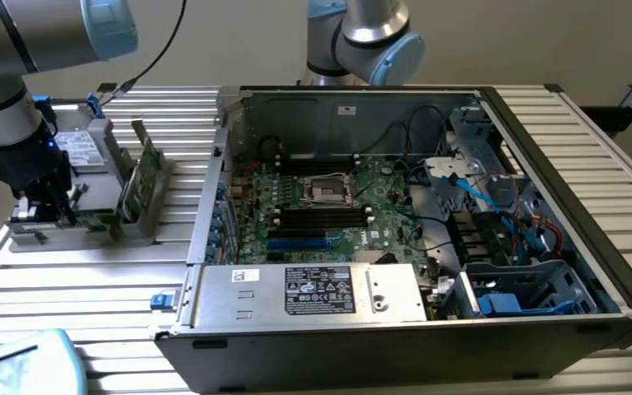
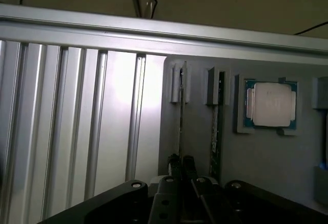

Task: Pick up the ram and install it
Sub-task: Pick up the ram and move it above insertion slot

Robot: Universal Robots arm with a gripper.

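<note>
The ram (image 2: 181,126) shows edge-on in the wrist view as a thin dark stick standing in the grey holder (image 2: 200,147), with its far end between two pale clips. My gripper (image 2: 181,171) is shut on its near part, with a dark fingertip (image 2: 173,163) pressed to each side. A second thin stick (image 2: 216,131) stands in the neighbouring slot. In the exterior view my gripper (image 1: 48,216) reaches down into the grey holder (image 1: 42,239) at the exterior view's left, well away from the motherboard (image 1: 327,210) inside the open computer case (image 1: 579,206).
A processor chip (image 2: 270,103) lies in a pocket of the holder beside the sticks. Green boards (image 1: 141,177) stand upright in the holder. The case holds cables, a drive cage (image 1: 513,288) and a power supply (image 1: 316,292). A second arm's base (image 1: 360,41) stands behind the case on the slatted table (image 1: 85,296).
</note>
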